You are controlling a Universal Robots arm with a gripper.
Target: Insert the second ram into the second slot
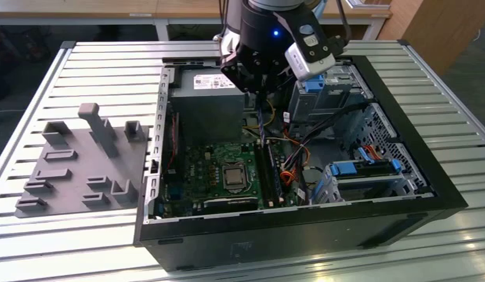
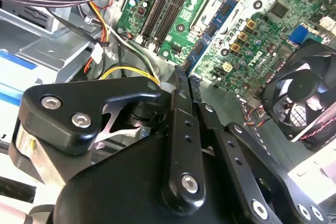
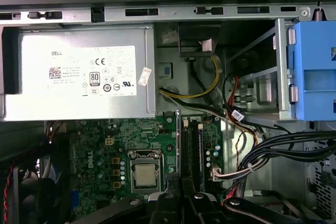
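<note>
One gripper (image 2: 185, 77), closed on the second ram (image 2: 216, 24), holds it over the motherboard (image 3: 100, 145). Memory slots (image 3: 198, 150) run parallel to it, along the board's edge by the drive bays (image 3: 257, 87).

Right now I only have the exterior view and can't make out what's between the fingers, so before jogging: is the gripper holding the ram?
Observer: Yes. In the second wrist view the gripper is shut on the second ram, a thin blue stick reaching out of its grip.
Operator: Is it near the slots?
Observer: In the first wrist view its thin edge appears to run alongside the dark memory slots, beside the processor socket. Whether it touches them I cannot tell.
</note>
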